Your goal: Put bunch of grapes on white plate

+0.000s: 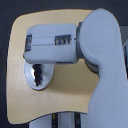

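— What does the scene rest on?

— A pale wooden tabletop (17,75) with rounded corners, seen from above, dark floor around its edges. A bulky grey-white robot arm (95,50) reaches in from the exterior view's right and covers much of the surface.

— Where is the round, glossy white plate?

— The plate (46,80) lies toward the exterior view's left, below the arm's forearm. Its upper part is hidden under the arm; the lower rim and some of the bare white face show.

— And the small cluster of dark purple-black grapes?

— The bunch of grapes (37,75) lies on the plate, near the plate's middle, running roughly up and down. The picture is too blurred to make out a leaf or stem.

— What is the hand doing?

— The hand (31,56) sits at the arm's left end, directly above the top of the plate and the upper end of the grapes. Its fingers are not distinct from this angle, so I cannot tell how far it is open, or whether it touches the grapes.
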Controlling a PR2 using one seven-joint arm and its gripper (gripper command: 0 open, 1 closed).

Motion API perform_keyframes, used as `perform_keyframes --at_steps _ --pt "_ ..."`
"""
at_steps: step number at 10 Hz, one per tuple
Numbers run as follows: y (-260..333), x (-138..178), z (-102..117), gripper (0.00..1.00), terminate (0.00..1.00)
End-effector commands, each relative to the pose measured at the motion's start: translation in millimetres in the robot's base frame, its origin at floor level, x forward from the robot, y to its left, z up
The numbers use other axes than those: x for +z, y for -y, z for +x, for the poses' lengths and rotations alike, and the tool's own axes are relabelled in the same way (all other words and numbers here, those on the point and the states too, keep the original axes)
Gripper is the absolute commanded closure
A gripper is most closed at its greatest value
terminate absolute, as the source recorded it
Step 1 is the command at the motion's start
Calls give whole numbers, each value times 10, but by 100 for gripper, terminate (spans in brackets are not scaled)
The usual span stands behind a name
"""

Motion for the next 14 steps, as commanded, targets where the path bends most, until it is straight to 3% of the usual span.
perform_keyframes --at_steps 1,4,9,11,14 --pt "133 617 181 0 0" --pt "248 1023 445 0 0" --pt "369 1497 497 0 0" --pt "540 1613 434 0 0" --pt "1332 1710 258 0 0"
